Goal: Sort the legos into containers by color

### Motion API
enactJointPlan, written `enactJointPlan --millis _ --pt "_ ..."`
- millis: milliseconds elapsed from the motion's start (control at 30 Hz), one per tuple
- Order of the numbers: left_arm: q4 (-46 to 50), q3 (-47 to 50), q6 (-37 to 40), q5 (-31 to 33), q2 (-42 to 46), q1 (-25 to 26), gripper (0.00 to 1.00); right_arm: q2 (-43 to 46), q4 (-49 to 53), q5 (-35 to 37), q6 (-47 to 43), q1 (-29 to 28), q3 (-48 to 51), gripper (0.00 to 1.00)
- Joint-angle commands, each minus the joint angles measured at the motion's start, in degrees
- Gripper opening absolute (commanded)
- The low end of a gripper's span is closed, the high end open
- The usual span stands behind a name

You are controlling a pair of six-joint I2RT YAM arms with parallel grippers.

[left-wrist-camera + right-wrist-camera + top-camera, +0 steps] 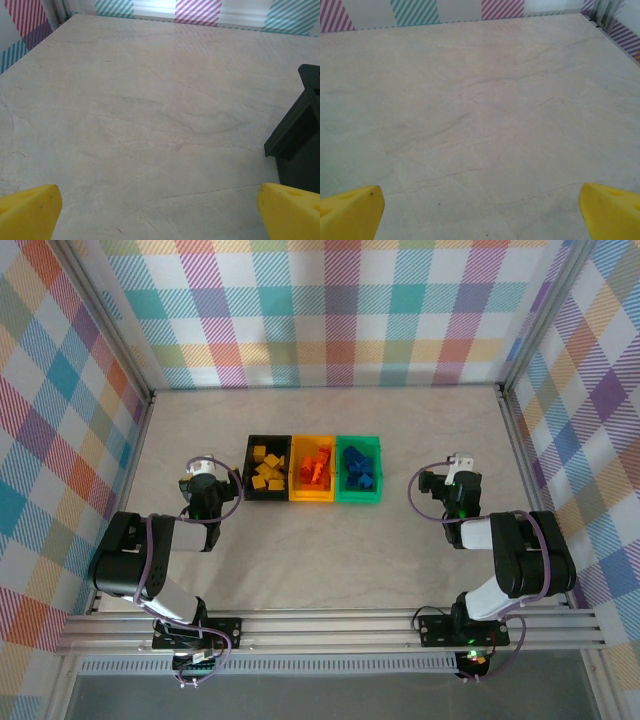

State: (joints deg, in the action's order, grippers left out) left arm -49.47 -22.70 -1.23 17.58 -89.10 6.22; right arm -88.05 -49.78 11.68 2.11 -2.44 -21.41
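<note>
Three joined containers stand in a row mid-table: a black bin (250,446) with yellow legos (266,470), a yellow-orange bin (311,496) with orange legos (315,469), and a green bin (359,497) with blue legos (358,468). My left gripper (202,466) rests to the left of the black bin, open and empty; its yellow fingertips (30,210) frame bare table, with the black bin's corner (300,140) at right. My right gripper (460,460) sits to the right of the green bin, open, its fingertips (610,210) over bare table.
Plaid walls and aluminium frame posts (510,400) enclose the pale tabletop (320,560). Both arms reach out over the table from their bases at the near rail (330,625). Open table lies in front of and behind the bins.
</note>
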Motion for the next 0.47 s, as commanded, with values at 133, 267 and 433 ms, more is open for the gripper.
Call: enactJointPlan --millis 133,267,433 --pt "0.00 0.37 0.08 0.08 -0.38 -0.55 1.00 0.11 -1.89 -0.61 0.64 -0.08 -0.04 1.00" --pt "0.34 0.15 0.01 0.07 -0.50 -0.59 1.00 0.07 -1.89 -0.60 0.70 -0.08 -0.04 1.00" --pt "0.08 0.37 0.06 -0.12 -0.41 -0.59 1.00 0.16 -1.96 -0.53 0.63 -0.03 -0.04 1.00"
